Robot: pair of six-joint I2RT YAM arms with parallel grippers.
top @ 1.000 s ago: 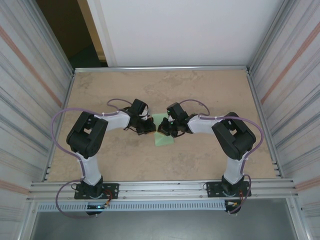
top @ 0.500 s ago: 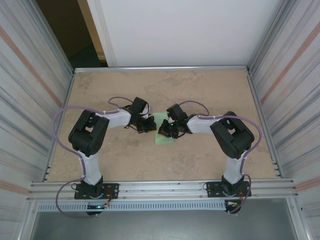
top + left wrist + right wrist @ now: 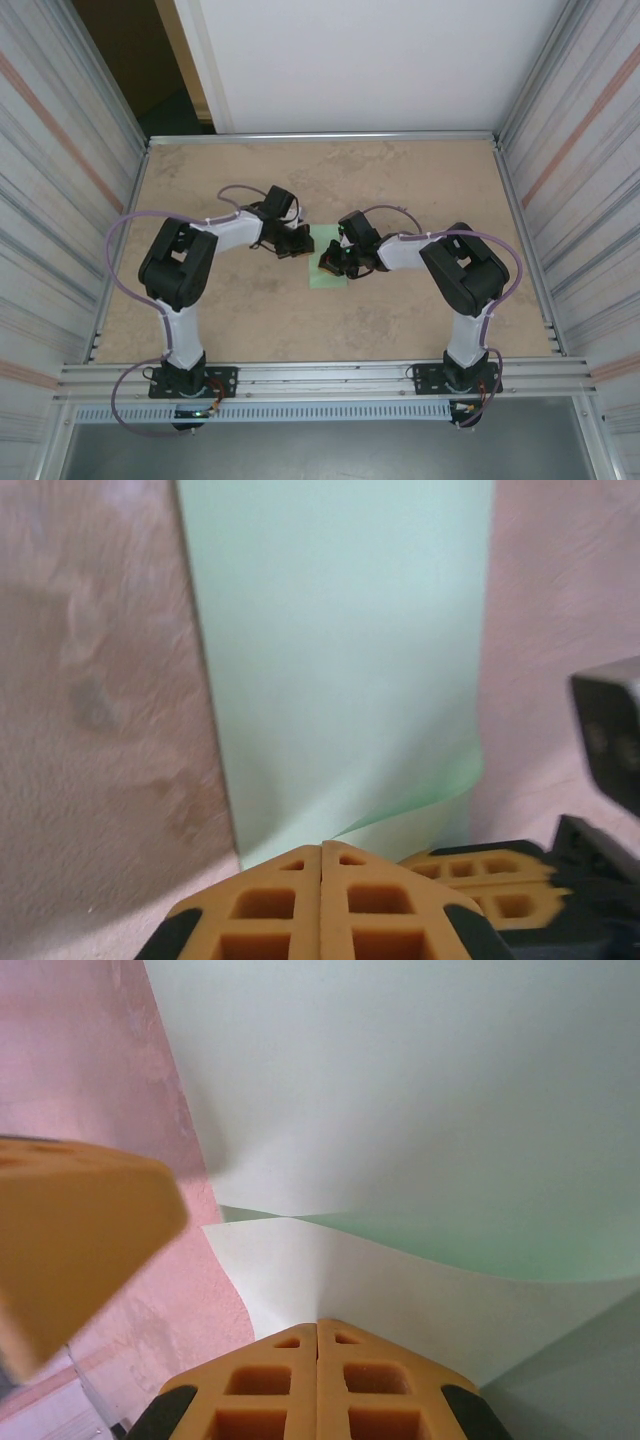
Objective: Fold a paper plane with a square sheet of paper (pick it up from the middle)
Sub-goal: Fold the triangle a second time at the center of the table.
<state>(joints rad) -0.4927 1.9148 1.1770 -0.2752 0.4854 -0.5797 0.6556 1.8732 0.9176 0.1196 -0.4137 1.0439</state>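
left gripper (image 3: 322,846): shut tight, paper (image 3: 340,660) edge curls just ahead | right gripper (image 3: 318,1322): shut tight at that edge | table (image 3: 90,680) open leftward

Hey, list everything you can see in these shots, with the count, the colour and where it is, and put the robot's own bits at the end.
square sheet of paper: one, pale green, middle of the table, one edge curled up
table: one, mottled beige, under everything
side walls: two, pale with grey and pinkish-orange stripes, left and right of the table
back panel: one, white, behind the far edge
cables: two, purple, one looped along each arm
arms: two, black and white, bases at the near edge
left pincer: one, orange and black, shut, at the sheet's edge
right pincer: one, orange and black, shut on the sheet's lifted edge
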